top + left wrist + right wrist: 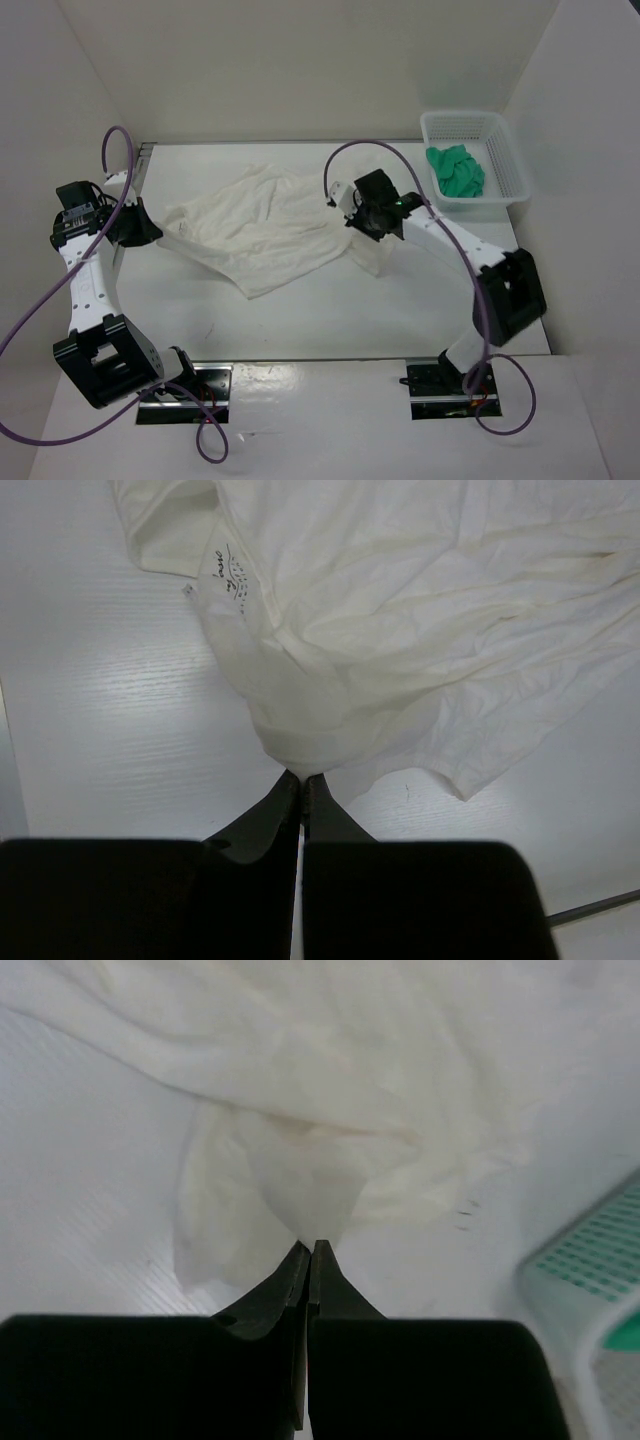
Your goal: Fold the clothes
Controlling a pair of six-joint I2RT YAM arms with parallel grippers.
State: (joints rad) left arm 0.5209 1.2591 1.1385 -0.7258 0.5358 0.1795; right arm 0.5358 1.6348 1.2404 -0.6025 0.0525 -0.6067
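Top view: fixed, high behind the arm bases, looking down on the whole table (330, 320).
Left wrist view: close, low, facing the garment (420, 630) at its left end.
Right wrist view: close, facing its right end.
Shared: garment in all three; basket (590, 1270) corner in right wrist and top views.

The left arm (88, 285) and right arm (445, 238) are white links with black joints. A purple cable (119, 128) loops along each. Black pincer fingers (265, 825) taper to thin tips.
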